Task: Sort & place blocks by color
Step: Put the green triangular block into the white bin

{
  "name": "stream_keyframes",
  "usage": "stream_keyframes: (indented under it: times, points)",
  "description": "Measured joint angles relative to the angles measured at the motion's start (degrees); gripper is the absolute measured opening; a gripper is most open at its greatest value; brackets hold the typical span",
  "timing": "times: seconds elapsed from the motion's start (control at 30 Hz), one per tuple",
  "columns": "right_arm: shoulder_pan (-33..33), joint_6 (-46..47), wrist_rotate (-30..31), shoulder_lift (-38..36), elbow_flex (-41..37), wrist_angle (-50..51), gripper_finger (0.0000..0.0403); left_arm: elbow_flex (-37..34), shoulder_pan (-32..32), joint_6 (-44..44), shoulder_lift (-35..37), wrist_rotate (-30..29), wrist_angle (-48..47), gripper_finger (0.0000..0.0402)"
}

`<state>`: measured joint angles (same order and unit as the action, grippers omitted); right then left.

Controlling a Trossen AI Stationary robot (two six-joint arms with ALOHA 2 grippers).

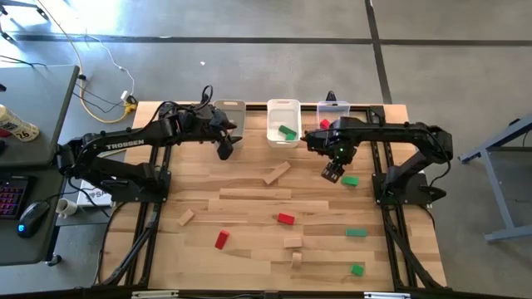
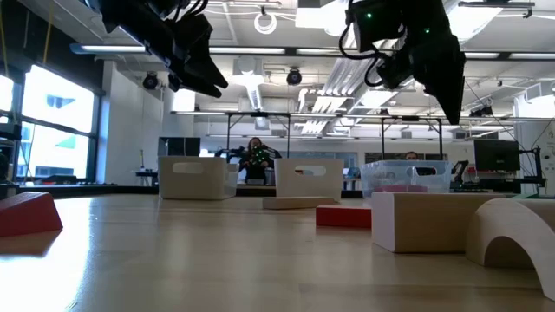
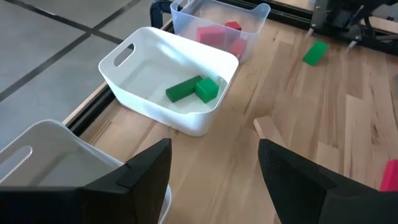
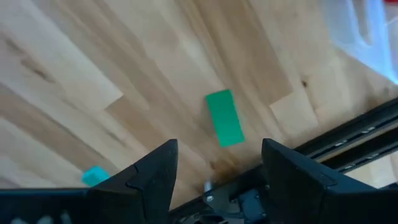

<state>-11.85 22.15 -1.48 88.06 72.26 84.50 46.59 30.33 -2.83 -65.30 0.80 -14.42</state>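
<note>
The right gripper (image 1: 333, 173) is hanging with its two dark fingers (image 4: 155, 171) standing apart and nothing between them, pointing down at a flat green wooden block (image 4: 224, 117) that is lying on the butcher-block wooden table (image 1: 241, 220), just beside the gripper's tips. My guess is that it is lining up to pick this piece. The left gripper (image 1: 224, 149) is also holding its fingers (image 3: 146, 165) spread and empty, hovering near the white plastic bin with cut-out handles (image 1: 283, 121), on the side toward the grey bin (image 1: 229, 110).

The sorting is partly under way: the white bin is holding two green blocks (image 3: 193, 89), and the clear plastic bin (image 1: 332, 111) on its other side is holding red blocks (image 3: 217, 35). Well away from the white bin, toward the table's front edge, red, green and plain tan pieces are still lying scattered, among them a red rectangular block (image 1: 286, 219).

The high view is giving the whole spread of blocks and both arms at once. The left wrist view is showing inside the bins, which the low view cannot see past their walls. The low view alone is showing both grippers hanging clear above the table, and a tan arch block (image 2: 512, 238) up close.
</note>
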Motion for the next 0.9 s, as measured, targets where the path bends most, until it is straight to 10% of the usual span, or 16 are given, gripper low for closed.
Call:
stream_keyframes:
  times: [0.9]
  points:
    - [1.1, 1.3, 1.0, 2.7, -13.8, -3.6, 0.022, 0.0, 0.0, -1.5, 0.0, 0.0, 0.1, 0.0227]
